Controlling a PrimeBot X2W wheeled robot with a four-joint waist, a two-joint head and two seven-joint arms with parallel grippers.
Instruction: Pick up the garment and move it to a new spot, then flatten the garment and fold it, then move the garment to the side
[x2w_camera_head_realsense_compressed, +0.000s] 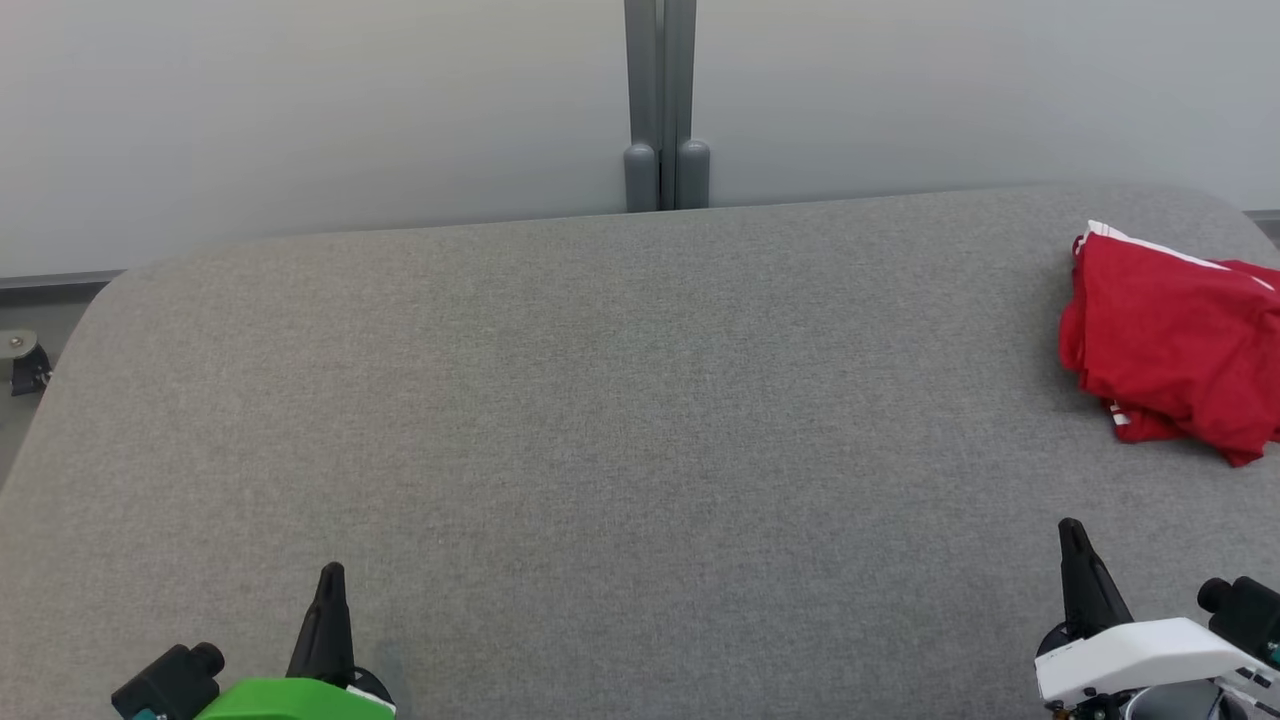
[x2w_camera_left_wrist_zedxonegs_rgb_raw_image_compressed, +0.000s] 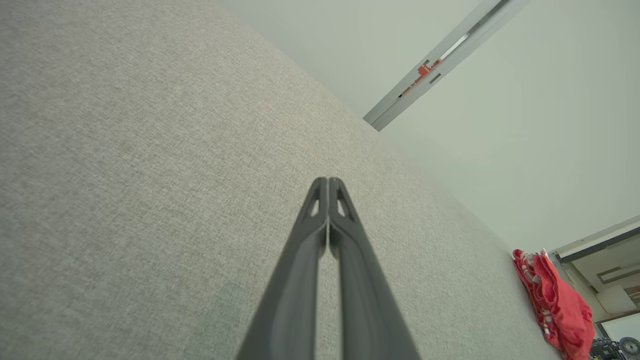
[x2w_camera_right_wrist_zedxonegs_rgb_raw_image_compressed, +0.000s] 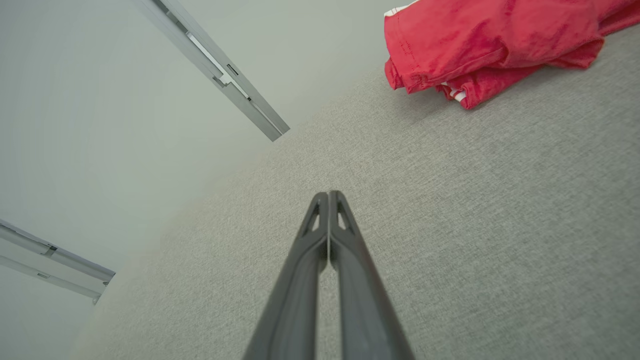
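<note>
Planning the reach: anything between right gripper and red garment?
Nothing. Bare grey table runs from the right gripper to the red garment, as head and right wrist views show.

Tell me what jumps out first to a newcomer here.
The red garment grabs the eye first: it lies bunched, with white trim showing, at the far right of the grey fabric table. Next come the left gripper and right gripper, low at the near edge, both shut and apart from the garment.
</note>
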